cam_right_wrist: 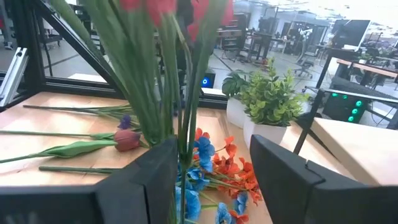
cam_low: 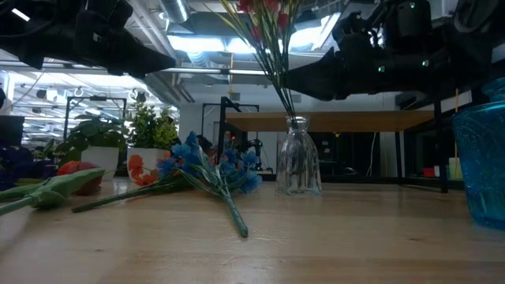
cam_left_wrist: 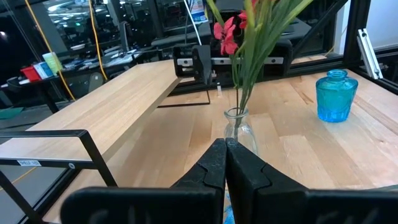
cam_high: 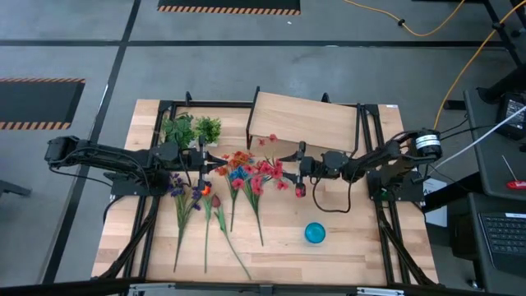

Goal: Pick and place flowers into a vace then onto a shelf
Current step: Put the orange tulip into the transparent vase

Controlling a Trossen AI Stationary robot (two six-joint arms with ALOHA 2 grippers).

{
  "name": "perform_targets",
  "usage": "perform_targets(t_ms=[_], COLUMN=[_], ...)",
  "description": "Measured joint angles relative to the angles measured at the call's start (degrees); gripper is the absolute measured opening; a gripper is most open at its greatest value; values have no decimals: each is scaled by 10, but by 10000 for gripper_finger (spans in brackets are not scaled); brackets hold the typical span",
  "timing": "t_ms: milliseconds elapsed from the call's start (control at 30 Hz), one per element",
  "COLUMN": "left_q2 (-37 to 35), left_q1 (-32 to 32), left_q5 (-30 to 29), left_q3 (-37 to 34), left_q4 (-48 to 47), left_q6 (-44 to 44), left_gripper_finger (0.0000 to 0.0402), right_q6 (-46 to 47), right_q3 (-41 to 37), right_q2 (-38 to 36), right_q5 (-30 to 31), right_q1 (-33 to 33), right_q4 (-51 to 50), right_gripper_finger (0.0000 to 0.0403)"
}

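Workshop benches and strip lights are showing beyond the wooden table (cam_high: 345, 247). Left gripper (cam_left_wrist: 225, 163) is hovering with its fingers pressed together on nothing, the clear vase (cam_low: 297, 158) standing just ahead of it. Red flowers (cam_high: 267, 173) are already standing in that vase; the blue and orange flowers (cam_low: 207, 167) are lying loose beside it. Right gripper (cam_right_wrist: 211, 171) is hanging with fingers spread around the red stems. By my judgement, filling is under way; next, another stem needs gripping, or the vase needs lifting upright onto the shelf (cam_high: 302, 117) behind. A blue bottle (cam_high: 315, 233) is standing apart, its contents indiscernible.
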Motion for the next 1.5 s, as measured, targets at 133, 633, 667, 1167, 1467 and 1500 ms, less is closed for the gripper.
perform_targets(t_ms=[133,633,667,1167,1467,1500], left_q2=[0,0,0,0,0,0], left_q1=[0,0,0,0,0,0], left_q5=[0,0,1,11,11,11], left_q3=[0,0,0,0,0,0], left_q4=[0,0,-1,-12,-19,-24], left_q6=[0,0,1,0,0,0], left_gripper_finger=[4,4,4,4,4,4], right_q6=[18,26,26,28,40,40], right_q3=[0,0,0,-56,-116,-116], right_q2=[-62,-220,-230,-266,-266,-266], right_q5=[0,0,0,0,0,0], right_q1=[0,0,0,0,0,0], right_q4=[-100,-299,-311,-278,-145,-145], right_gripper_finger=[204,204,201,24,12,8])
